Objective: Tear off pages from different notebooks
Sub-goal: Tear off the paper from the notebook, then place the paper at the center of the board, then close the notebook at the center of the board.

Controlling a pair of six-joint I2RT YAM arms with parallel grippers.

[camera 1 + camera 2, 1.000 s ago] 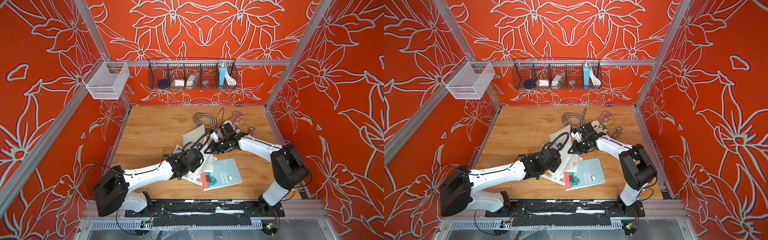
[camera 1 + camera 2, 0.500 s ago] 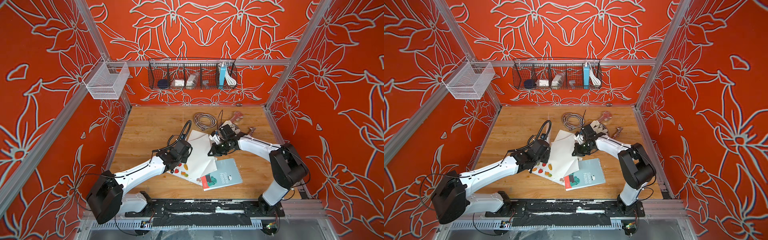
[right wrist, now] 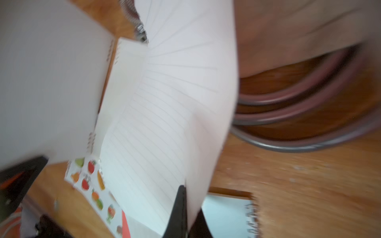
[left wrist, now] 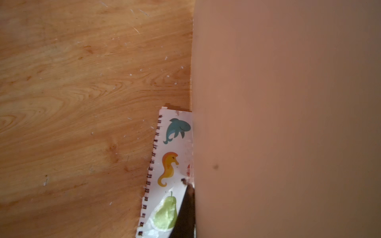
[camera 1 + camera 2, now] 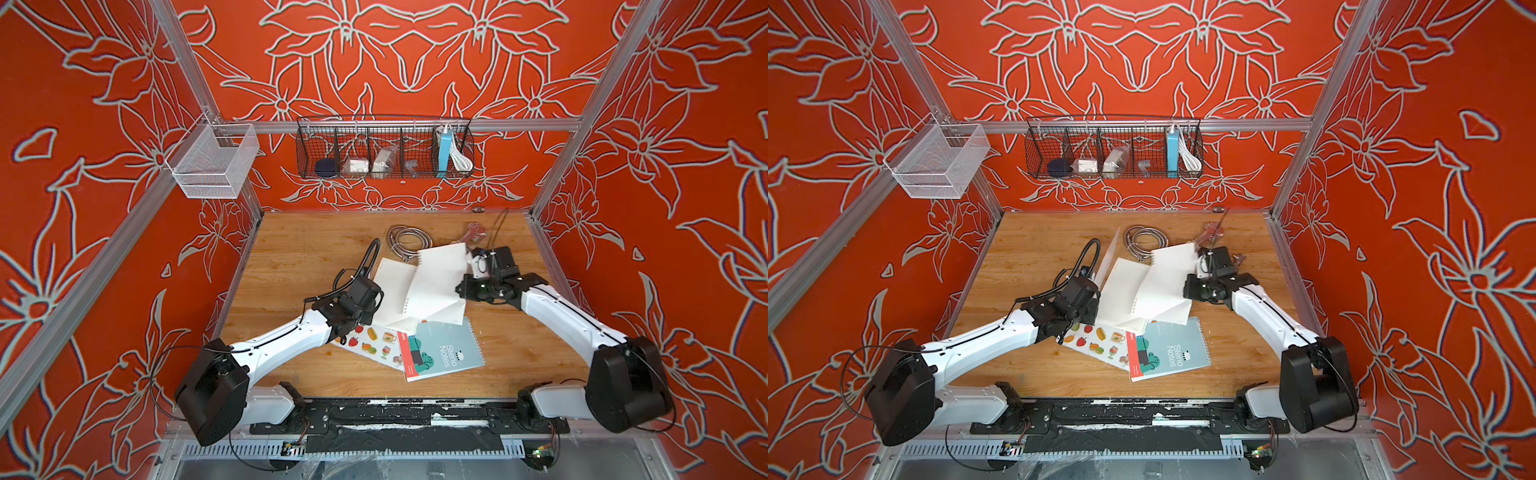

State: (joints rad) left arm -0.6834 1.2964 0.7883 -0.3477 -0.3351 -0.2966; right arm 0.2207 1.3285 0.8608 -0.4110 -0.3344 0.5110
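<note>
A lined white page (image 5: 438, 278) with a punched-hole edge is hanging raised over the middle of the wooden table (image 5: 299, 257), above the notebooks. The right gripper (image 3: 189, 199) is pinching this page's edge between its closed black fingers (image 3: 178, 208). A plain white sheet (image 5: 1108, 257) is standing nearly upright just beside it, and the left gripper (image 4: 190, 194) is clamping it, one black finger (image 4: 184, 214) pressing against its face. Beneath them, a white spiral notebook printed with fruit and animals (image 5: 374, 345) is lying partly under a light blue "Steno Notes" notebook (image 5: 446, 353). A coiled metal hose (image 5: 405, 239) is resting farther back, near the lined page's far corner.
</note>
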